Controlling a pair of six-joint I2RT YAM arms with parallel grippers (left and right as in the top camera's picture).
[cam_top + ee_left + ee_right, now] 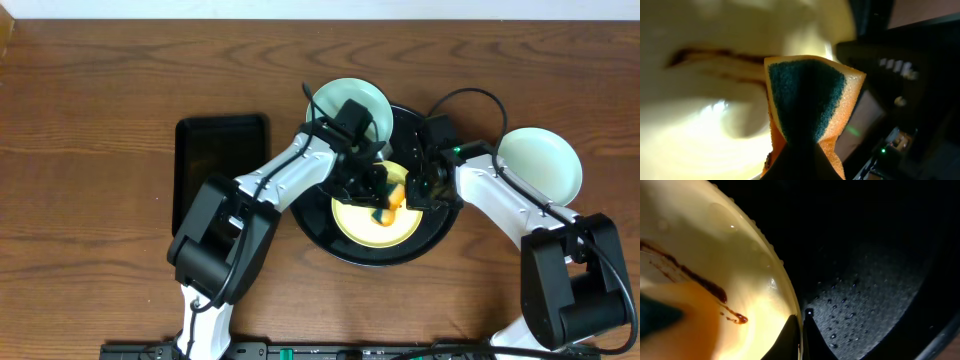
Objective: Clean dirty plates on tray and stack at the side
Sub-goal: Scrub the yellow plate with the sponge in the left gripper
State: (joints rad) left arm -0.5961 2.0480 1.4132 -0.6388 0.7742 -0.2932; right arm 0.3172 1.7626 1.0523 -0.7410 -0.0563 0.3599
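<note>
The main risk is the yellow plate (372, 222) skidding or tipping. The right hand (422, 188) is closed on its rim with a thin pinch, fingers (790, 337) either side of the edge. The tray floor beside it is beaded with water. A hard push from the sponge (392, 198) could lever the rim out of that pinch and slide the plate across the round black tray (445, 225).

The left hand (378, 188) is clamped on the sponge, folding it so the orange sponge face points at the plate. If only the folded edge touches, the brown smear (715, 57) would likely spread in streaks rather than lift. The two hands also work very near each other over the plate, so a wide scrubbing stroke could knock them together.

The round tray holds the yellow plate, smeared brown at its centre. The far mint plate (348, 103) lies at the tray's far-left edge and overlaps the rim. I cannot tell whether it sits fully inside. The side mint plate (540, 162) rests on the worktop (100, 100) to the right, apart from the tray. A rectangular black tray (220, 165) lies to the left, with nothing visible in it.
</note>
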